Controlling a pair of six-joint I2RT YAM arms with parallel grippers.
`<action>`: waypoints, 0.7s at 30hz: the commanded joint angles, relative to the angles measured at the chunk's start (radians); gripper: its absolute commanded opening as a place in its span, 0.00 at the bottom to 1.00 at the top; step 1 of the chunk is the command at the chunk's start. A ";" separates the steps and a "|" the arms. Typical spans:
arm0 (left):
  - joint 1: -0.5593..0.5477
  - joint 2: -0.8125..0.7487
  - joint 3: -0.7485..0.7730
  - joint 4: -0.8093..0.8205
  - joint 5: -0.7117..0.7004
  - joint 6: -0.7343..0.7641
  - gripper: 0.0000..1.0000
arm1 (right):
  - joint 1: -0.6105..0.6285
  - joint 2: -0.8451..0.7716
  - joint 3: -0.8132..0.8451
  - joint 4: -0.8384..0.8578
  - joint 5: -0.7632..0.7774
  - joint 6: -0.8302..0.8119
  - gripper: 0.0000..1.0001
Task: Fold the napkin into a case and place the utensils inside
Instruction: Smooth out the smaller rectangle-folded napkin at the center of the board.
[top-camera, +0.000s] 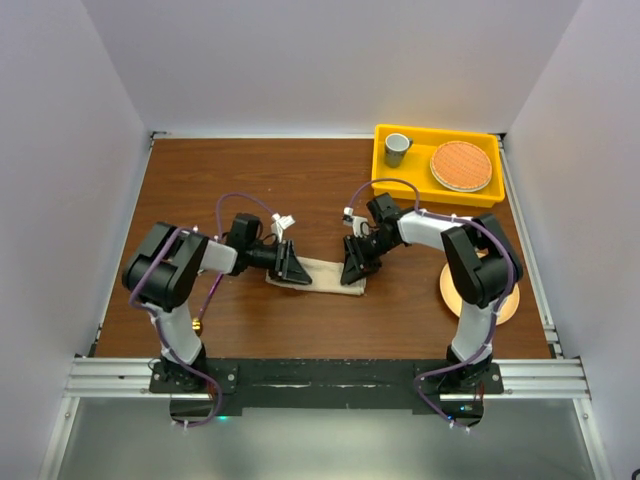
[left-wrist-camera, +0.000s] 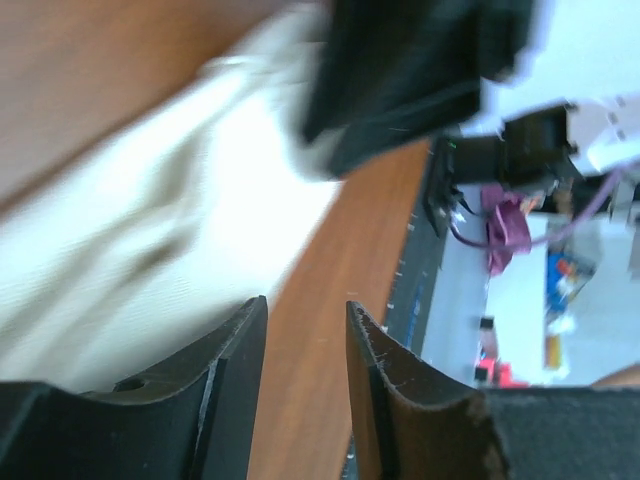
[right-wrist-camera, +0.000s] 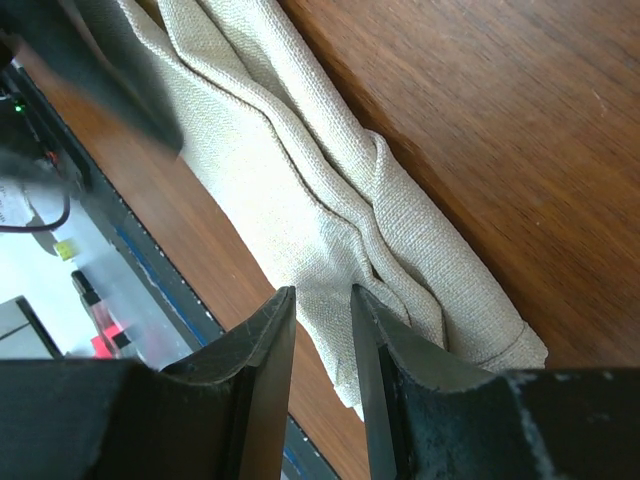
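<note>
The left tool (left-wrist-camera: 303, 312) is held a little open with nothing caught in it, only bare bench (left-wrist-camera: 370, 230) seen through the gap. The right tool (right-wrist-camera: 322, 295) is parted about the same (nothing pinched either), poised over the napkin (right-wrist-camera: 300, 180), which is laid in a long rumpled folded strip between both tools.

Brown wooden table (top-camera: 300, 180) between pale walls (top-camera: 320, 60)
</note>
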 joint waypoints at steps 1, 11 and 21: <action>0.099 0.100 -0.040 0.038 -0.035 -0.037 0.41 | 0.000 0.091 -0.017 -0.027 0.198 -0.093 0.34; 0.154 -0.050 -0.069 0.034 0.041 -0.095 0.38 | 0.000 0.111 0.018 -0.040 0.201 -0.153 0.34; 0.077 -0.023 0.079 0.199 -0.020 -0.243 0.23 | 0.002 0.116 0.047 -0.050 0.189 -0.202 0.35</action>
